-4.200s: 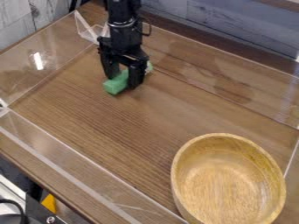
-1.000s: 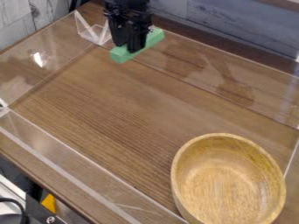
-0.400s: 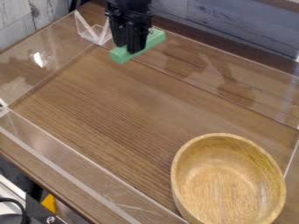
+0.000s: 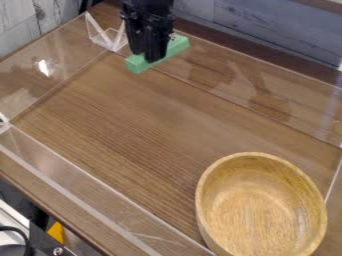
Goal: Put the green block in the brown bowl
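Gripper clamped on green block, lifted at far left of table; block's length ran diagonally; brown bowl sat well apart, near right corner.

Bright green block, black pincer, tan ring-grained bowl, brown wood-grain table

We see a wood-grain counter ringed by low clear plastic walls that catch bright glare at the left. Behind it runs a wall of grey weathered planks. Below the counter's near-left edge it is dark.
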Controlling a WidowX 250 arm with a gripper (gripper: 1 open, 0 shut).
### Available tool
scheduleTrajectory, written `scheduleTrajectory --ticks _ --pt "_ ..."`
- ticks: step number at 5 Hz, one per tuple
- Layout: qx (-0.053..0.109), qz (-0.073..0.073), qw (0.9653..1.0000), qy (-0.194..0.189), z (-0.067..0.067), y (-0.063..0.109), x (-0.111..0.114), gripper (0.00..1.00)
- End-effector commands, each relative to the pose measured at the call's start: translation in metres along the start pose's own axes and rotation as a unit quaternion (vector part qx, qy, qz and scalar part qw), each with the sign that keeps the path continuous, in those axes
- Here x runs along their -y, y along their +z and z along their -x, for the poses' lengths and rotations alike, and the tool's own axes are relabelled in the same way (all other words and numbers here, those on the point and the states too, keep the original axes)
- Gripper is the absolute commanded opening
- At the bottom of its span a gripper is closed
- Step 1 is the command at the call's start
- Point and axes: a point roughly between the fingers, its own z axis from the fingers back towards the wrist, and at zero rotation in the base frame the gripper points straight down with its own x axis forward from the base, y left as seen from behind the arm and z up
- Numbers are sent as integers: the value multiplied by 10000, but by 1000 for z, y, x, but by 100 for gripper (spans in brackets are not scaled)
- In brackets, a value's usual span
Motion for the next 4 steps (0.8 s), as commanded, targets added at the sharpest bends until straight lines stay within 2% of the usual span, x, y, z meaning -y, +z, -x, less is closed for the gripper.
scheduleTrajectory --ticks 1,4 --pt "220 -204 9995 -105 -8 16 -2 0" --pt "162 -225 9994 -226 -9 15 -3 0"
